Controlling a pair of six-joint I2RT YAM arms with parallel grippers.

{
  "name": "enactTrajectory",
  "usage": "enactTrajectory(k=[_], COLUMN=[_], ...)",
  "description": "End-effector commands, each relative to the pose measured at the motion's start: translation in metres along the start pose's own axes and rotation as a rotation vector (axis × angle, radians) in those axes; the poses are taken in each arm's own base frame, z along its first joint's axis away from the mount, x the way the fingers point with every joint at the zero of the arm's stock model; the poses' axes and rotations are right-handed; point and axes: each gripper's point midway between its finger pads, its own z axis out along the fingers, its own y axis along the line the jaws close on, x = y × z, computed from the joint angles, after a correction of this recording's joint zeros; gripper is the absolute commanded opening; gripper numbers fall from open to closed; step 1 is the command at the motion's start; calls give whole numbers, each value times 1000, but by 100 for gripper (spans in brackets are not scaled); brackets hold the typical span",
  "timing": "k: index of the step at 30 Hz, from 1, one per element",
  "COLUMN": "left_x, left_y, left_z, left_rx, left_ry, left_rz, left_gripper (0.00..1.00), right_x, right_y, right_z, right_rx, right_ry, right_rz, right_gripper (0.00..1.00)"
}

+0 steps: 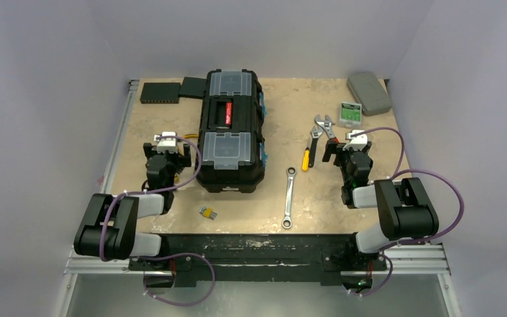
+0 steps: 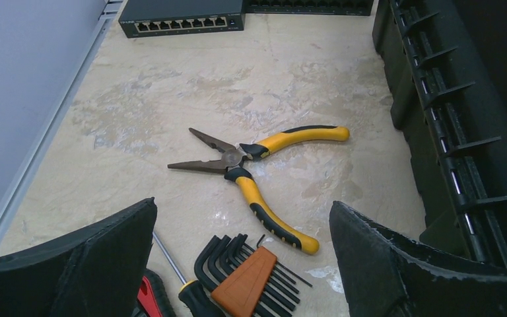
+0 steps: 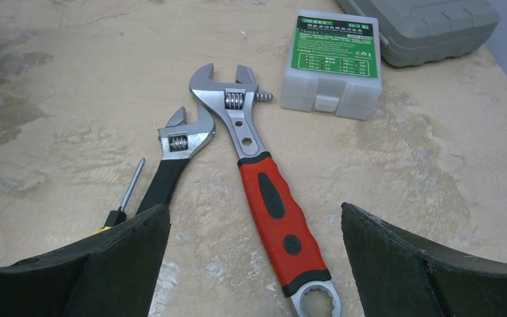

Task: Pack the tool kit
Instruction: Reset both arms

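yellow-handled pliers (image 2: 237, 158) lie before your left claw (image 2: 243, 205), which is spread wide and holds nothing; your right claw (image 3: 254, 206), equally wide and empty, hangs over the red wrench (image 3: 274, 211).

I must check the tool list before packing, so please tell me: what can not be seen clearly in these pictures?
Top view: the left arm covers nearly all of the pliers.
Top view: the small yellow object is too small to name.
Right wrist view: a finger of the right tool hides the screwdriver handle.
Right wrist view: the box label print is too small.
Top view: the toolbox lid hides its inside.
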Motion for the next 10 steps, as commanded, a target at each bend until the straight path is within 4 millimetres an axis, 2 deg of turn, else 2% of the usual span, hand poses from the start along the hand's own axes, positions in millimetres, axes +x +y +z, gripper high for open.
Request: enactTrajectory(k=[1,10], left_x=[-25,-23], left_y=[2,2], left_z=[7,12], left_rx=[-2,41], left_ry=[-71,-36], left_rz=[-20,-41], left_gripper=[100,100], right_x=[-19,-19], right_y=[3,3], right_z=[4,4], right_rx=[-14,-17], right_ry=[-65,-61], right_rz=[-6,-4], right_gripper=[99,99])
